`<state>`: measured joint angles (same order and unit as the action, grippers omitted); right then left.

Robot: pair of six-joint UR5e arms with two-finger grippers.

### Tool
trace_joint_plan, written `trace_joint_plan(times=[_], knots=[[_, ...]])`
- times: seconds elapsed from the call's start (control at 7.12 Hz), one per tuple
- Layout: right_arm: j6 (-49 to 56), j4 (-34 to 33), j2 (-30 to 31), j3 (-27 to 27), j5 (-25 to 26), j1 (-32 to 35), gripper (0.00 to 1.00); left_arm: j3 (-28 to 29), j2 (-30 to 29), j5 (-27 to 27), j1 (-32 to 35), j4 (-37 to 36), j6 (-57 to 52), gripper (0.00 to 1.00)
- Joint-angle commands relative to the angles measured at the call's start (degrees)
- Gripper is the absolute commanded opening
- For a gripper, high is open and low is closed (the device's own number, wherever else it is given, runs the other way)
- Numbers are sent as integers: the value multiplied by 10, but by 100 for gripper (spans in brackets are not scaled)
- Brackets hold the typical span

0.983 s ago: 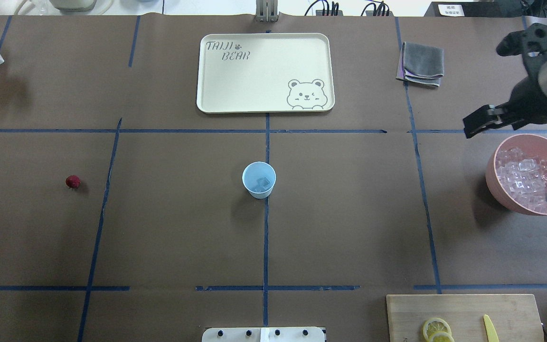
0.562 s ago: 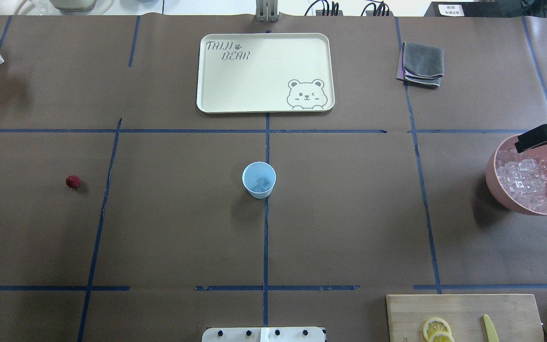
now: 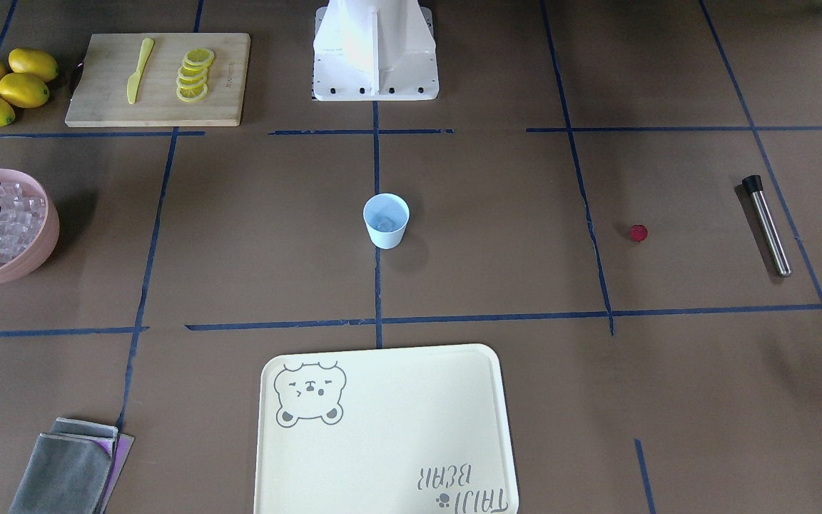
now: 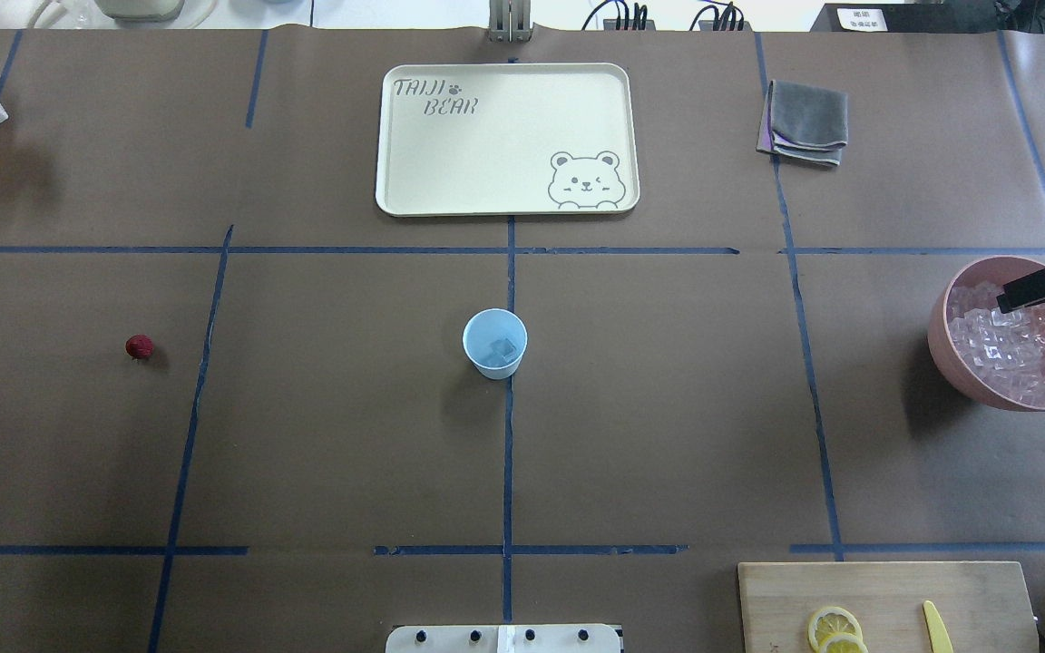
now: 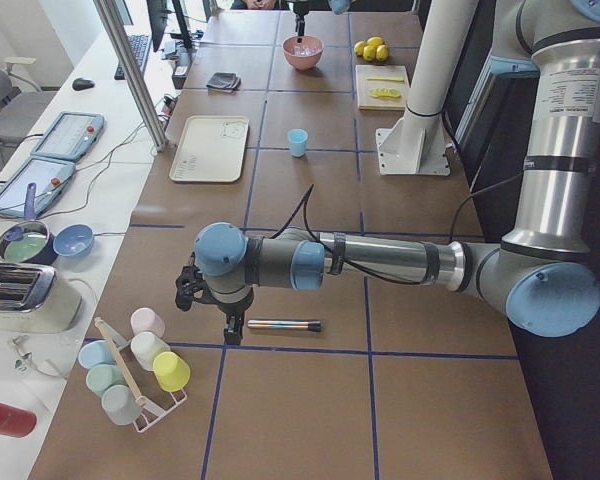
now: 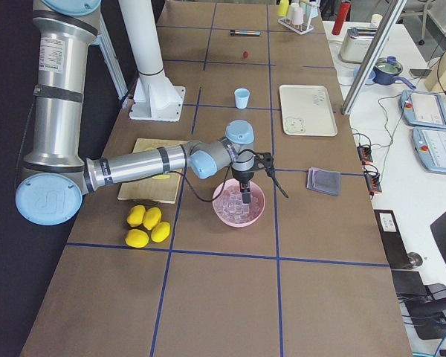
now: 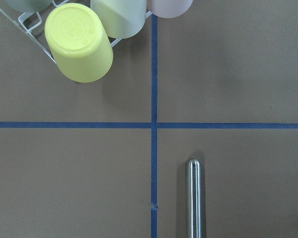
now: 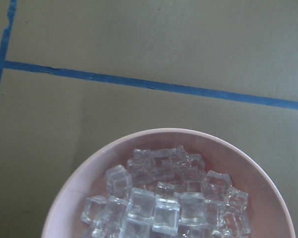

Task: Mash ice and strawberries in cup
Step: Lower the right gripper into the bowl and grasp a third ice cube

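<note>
Ice (image 8: 154, 208) lay heaped in the pink bowl (image 8: 84, 173). The right gripper (image 4: 1038, 240) hung over it with its jaws spread wide, holding nothing, one finger (image 4: 1030, 290) above the cubes. Well apart, at the table's middle, the cup (image 4: 494, 343) stood upright with some ice inside. The strawberry (image 4: 139, 346) sat alone toward the robot's left. The left gripper (image 5: 212, 310) hovered by a steel muddler (image 5: 283, 325); its jaws were wide apart.
</note>
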<state>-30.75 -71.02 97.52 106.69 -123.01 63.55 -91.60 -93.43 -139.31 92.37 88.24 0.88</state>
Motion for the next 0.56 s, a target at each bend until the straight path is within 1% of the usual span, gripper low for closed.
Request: trace_joint_plan(times=[0.0, 0.14, 0.28, 0.42], knots=[[1, 3, -3, -30, 0, -3, 99, -2, -1, 0, 0, 0, 0, 100], [2, 3, -10, -32, 0, -6, 98, -3, -1, 0, 0, 0, 1, 100], [2, 3, -26, -44, -2, -8, 93, -5, -1, 0, 0, 0, 1, 100], [2, 3, -29, -46, -3, -12, 88, -6, -1, 0, 0, 0, 1, 100]])
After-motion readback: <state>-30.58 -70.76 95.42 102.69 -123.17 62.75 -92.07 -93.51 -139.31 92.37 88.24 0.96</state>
